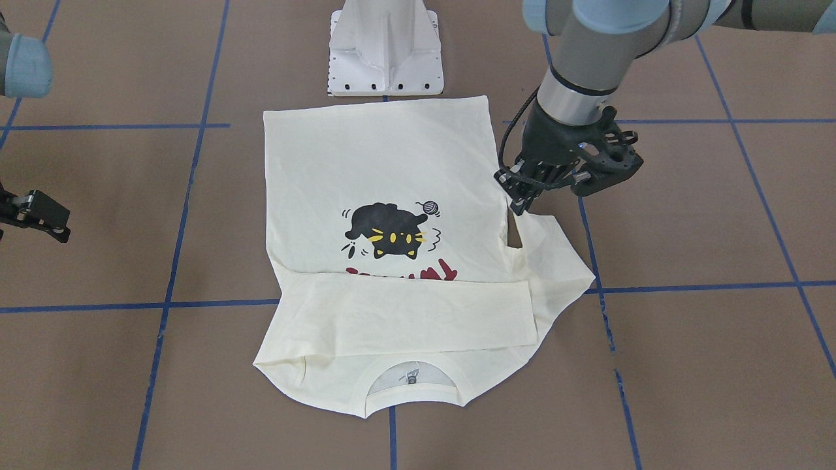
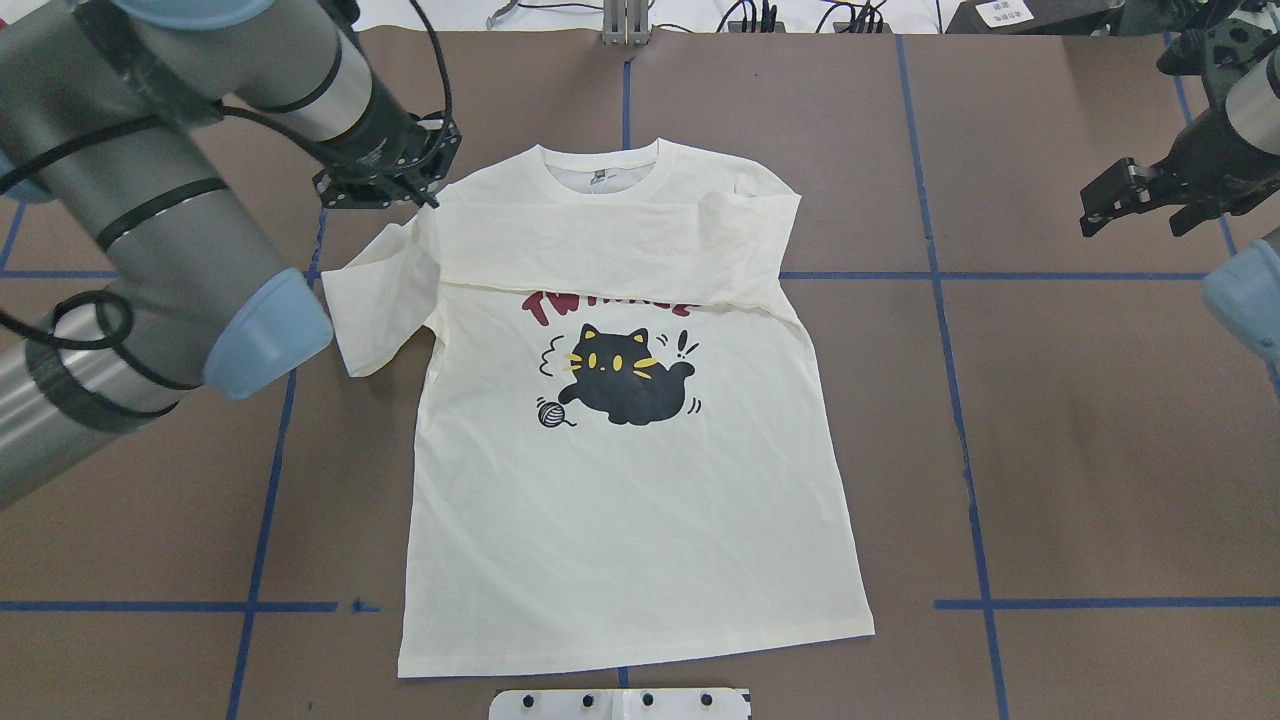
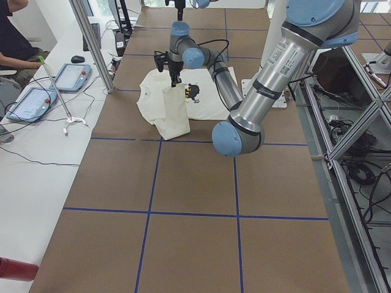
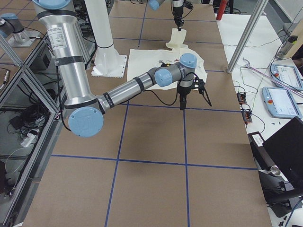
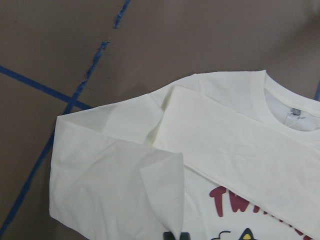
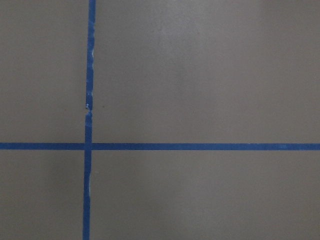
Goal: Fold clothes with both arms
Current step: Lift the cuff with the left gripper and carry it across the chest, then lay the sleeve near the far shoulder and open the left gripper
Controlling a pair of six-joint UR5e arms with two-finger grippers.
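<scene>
My left gripper [image 1: 520,203] is clenching a raised sleeve [image 1: 555,254] of the T-shirt [image 1: 392,163] | shirt is lying print-up just beside those jaws | my right gripper [image 1: 36,215] is hovering well apart; it is open and empty.

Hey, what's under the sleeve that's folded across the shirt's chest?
The folded sleeve covers most of the red lettering; only its start and lower edges show. The black cat print is uncovered.
</scene>
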